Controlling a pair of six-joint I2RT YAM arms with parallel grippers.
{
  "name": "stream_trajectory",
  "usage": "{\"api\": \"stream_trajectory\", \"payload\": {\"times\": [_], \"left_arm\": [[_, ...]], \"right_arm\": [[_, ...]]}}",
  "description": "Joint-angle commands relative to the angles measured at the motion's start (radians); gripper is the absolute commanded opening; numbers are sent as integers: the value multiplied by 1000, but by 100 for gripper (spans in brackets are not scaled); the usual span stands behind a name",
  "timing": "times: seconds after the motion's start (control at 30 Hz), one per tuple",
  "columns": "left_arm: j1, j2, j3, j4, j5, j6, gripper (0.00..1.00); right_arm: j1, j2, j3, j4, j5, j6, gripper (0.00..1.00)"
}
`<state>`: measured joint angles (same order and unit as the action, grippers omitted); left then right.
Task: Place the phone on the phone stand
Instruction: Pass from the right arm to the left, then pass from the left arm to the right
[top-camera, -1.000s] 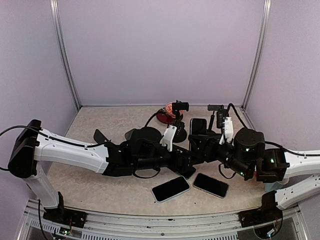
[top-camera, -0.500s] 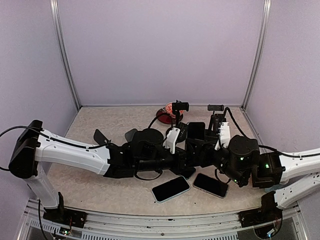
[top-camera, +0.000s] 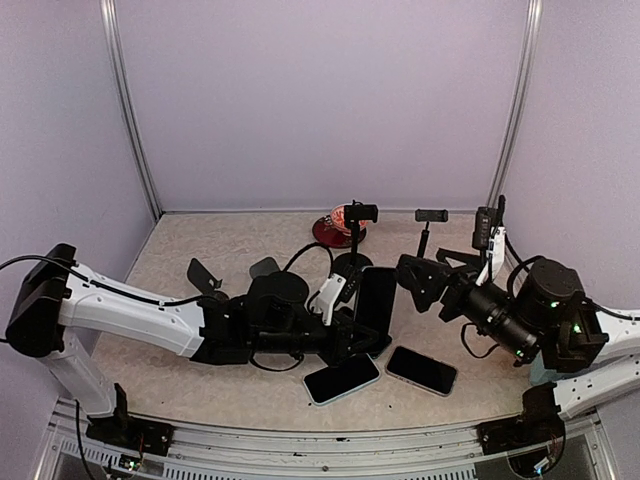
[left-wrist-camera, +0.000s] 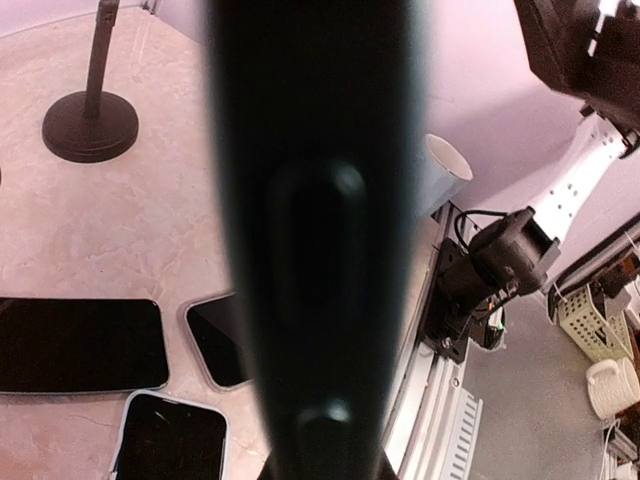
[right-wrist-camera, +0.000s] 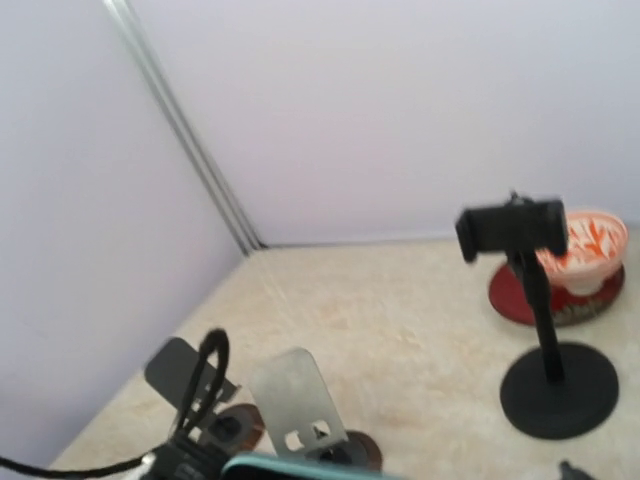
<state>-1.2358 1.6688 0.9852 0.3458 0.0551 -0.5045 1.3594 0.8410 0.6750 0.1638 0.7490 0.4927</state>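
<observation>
A black phone (top-camera: 376, 298) stands on edge above the table, with my left gripper (top-camera: 354, 336) shut on its lower end. In the left wrist view this phone (left-wrist-camera: 315, 240) fills the middle as a dark blur and hides my fingers. My right gripper (top-camera: 416, 279) hangs just right of the phone, apart from it, jaws spread and empty. A tall black phone stand (top-camera: 353, 240) with a clamp head stands behind the phone, also in the right wrist view as the phone stand (right-wrist-camera: 537, 300). A second pole stand (top-camera: 428, 226) is to its right.
Two phones (top-camera: 341, 377) (top-camera: 421, 370) lie flat near the front edge. Two low folding stands, one dark (top-camera: 203, 272) and one silver (top-camera: 265, 268), sit at the left. A red bowl (top-camera: 333, 229) is at the back, behind the tall stand.
My left gripper closed on the phone. My right gripper let go, opened and drew back to the right. The phone now stands lower and nearer the front.
</observation>
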Motion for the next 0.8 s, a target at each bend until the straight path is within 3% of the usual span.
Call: {"api": "stream_trajectory", "payload": {"times": [0.0,0.2,0.4,0.63,0.77], "left_arm": [[1,-105,-45,119,117,92,0],[1,-152,-82,140,334,191,0],[1,-155,-75,110,515,247,0],[1,-191,-119,161,563,243,0],[2,-196,-120,158,581,247,0]], "right_arm": [[10,-101,-39,36,-124,-172,100],[9,-137,3,-71,-340,-266,100],[9,-70,56,-135,-470,-233,100],[4,-30,101,-127,-614,-195,100],[-13,-11,120,-124,-675,-174,93]]}}
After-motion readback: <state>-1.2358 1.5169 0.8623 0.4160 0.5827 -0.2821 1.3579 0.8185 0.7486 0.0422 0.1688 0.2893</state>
